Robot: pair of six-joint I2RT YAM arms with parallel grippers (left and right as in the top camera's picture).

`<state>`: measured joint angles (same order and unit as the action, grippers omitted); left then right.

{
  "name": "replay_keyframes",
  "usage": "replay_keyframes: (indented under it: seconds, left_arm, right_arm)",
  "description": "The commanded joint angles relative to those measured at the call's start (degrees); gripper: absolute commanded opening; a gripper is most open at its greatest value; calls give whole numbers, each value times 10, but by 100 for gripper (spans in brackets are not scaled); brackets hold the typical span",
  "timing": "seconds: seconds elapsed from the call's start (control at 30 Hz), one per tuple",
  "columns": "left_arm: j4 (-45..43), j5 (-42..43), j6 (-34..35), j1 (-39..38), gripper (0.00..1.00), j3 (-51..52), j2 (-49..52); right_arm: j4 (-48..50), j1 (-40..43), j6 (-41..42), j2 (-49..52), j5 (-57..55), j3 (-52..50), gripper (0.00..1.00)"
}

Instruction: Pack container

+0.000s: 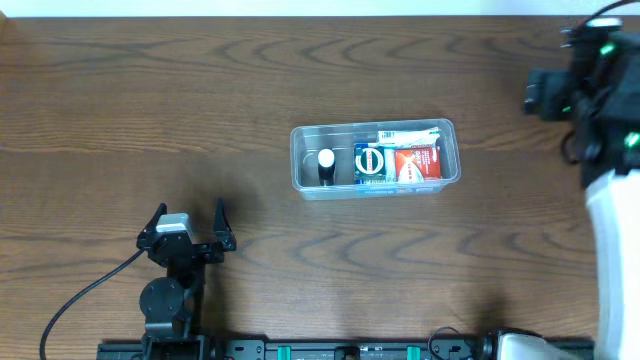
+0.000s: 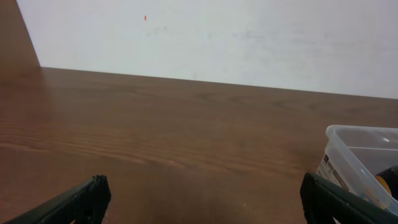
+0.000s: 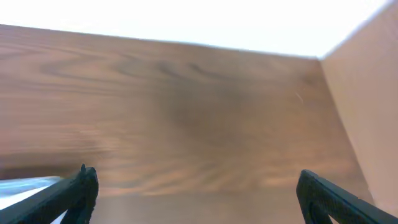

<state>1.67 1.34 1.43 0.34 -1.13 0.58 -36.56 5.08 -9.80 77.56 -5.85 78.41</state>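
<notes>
Your container [image 1: 298, 160] sat centre-right in the overhead frame, its contents [image 1: 398, 160] too small to identify. Your left gripper [image 1: 190, 216] and right gripper [image 3: 198, 186] were both spread wide and empty; the right wrist view was blurred.

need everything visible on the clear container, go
The container is a clear plastic rectangular tub with rounded corners and a rim, no lid on it. It sits upright, flat on the wooden table, slightly right of centre, long side across the overhead view. Inside: a dark item with a white top at the left, a blue pack, a red pack and a white pack along the far wall. Only table and contents touch it.
</notes>
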Motion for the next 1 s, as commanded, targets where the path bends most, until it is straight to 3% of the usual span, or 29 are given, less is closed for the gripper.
replay_keyframes:
  seconds: [0.0,0.2,0.37,0.47,0.7,0.97]
  left_arm:
    - [24,-5,-6,3,98,9,-3]
    - [24,-5,-6,3,98,9,-3]
    - [24,-5,-6,3,98,9,-3]
    - [24,-5,-6,3,98,9,-3]
    - [24,-5,-6,3,98,9,-3]
    - [24,-5,-6,3,98,9,-3]
  right_arm:
    - [-5,-68,7,-55,0,-66,99]
    - [52,-119,13,-193,31,-243,99]
    - [246,-103,127,-342,89,-400,99]
    - [306,-87,181,-443,89,-488,99]
    - [311,-53,160,-622,94,-619,99]
    - [312,-31,131,-716,104,-695,99]
